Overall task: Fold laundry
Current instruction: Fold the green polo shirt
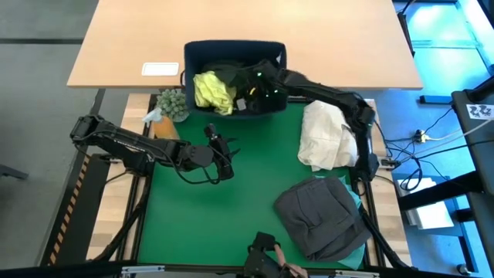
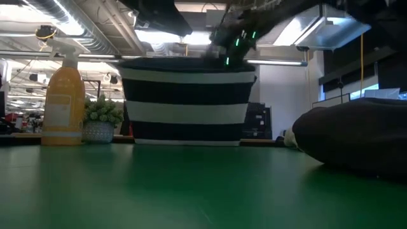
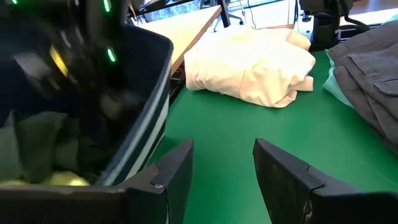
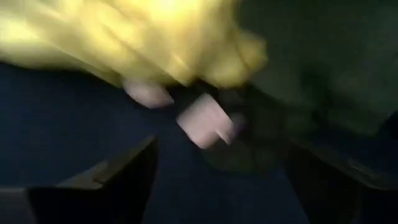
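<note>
Seen from above, the right gripper reaches down inside the navy fabric bin at the far edge of the green table. Its fingers are spread with nothing between them. The yellow-green shirt lies crumpled in the bin just beside that gripper, toward the left arm's side, with dark garments on the other side (no long axis shows). The left gripper hovers over open mat, jaws partly apart and empty, farther from the shirt. A grey garment lies near the front corner on the right arm's side.
</note>
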{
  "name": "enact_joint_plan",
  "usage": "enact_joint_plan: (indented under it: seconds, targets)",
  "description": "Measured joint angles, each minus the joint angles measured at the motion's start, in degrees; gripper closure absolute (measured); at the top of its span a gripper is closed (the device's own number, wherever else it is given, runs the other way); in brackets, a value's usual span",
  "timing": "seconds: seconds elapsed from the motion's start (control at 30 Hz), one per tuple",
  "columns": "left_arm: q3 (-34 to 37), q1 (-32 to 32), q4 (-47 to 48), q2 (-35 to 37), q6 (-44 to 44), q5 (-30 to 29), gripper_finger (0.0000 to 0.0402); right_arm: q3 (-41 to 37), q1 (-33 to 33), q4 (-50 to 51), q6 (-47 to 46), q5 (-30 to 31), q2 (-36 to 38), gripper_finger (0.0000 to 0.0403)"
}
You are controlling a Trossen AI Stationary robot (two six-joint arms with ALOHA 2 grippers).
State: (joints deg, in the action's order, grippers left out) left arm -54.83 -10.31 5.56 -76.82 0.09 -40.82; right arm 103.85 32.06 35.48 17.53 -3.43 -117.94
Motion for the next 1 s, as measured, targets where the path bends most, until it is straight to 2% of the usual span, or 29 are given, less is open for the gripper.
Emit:
enact_joint_plan:
  seconds: [0.13, 0.37, 0.73, 0.87, 1.0]
  targets:
    - [-0.01, 0.0, 0.03, 0.0, 0.01, 0.01, 0.0239, 0.17, 0.08, 0.25, -1.4, -0.46, 0.94, 0.0055]
    - [0.0, 0.0, 0.04, 0.0, 0.03, 0.02, 0.0239, 0.09, -0.12, 1.37, -2.39, -2.75, 2.07, 0.0067]
    - [0.0, 0.0, 0.04, 0.0, 0.05, 0.02, 0.0239, 6.02, -1.91, 0.21, -3.97, -3.59, 4.91, 0.0072]
    - [0.0, 0.02, 0.04, 0.0, 0.05, 0.02, 0.0239, 7.59, -2.9, -2.24, -3.96, -2.01, 4.95, 0.0072]
    - [0.0, -0.23, 0.04, 0.0, 0.01, 0.02, 0.0239, 7.59, -2.91, -8.68, -6.9, 3.43, 4.95, 0.0072]
